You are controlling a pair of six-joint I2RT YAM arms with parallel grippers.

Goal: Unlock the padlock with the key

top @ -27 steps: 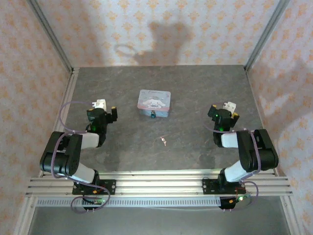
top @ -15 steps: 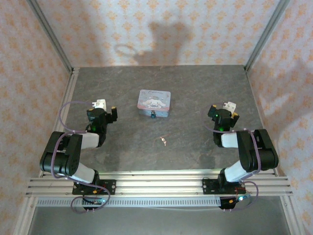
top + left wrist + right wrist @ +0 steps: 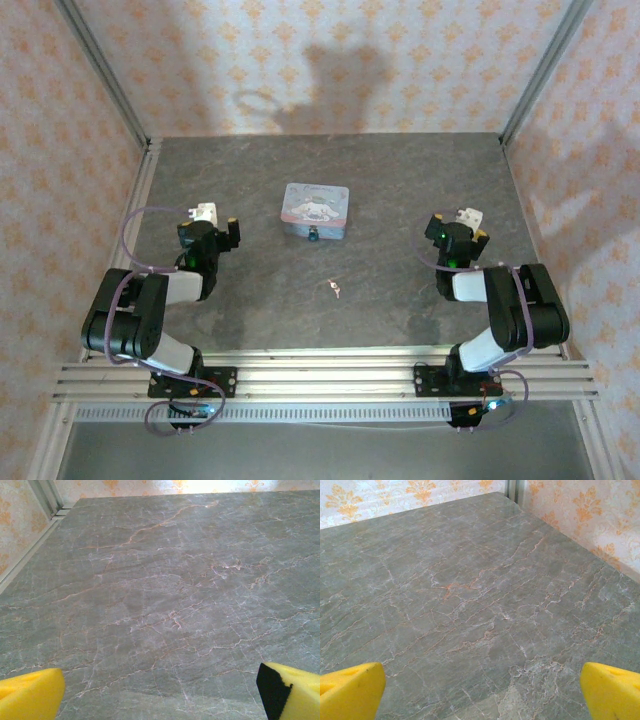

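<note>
Near the middle of the desk (image 3: 400, 180), a little toward the far edge: tin (image 3: 316, 205), flat, lid up. At its near wall, touching it: padlock (image 3: 313, 236), dark, too small to tell how the shackle stands. Closer to the near edge, apart from the tin, flat on bare desk: key (image 3: 335, 289). Toward the left edge: left hand (image 3: 212, 223), yellow fingers (image 3: 30, 694) spread wide over bare desk. Toward the right edge: right hand (image 3: 458, 229), fingers (image 3: 351, 689) likewise wide apart, gripping no object. Both hands well apart from key and padlock.
</note>
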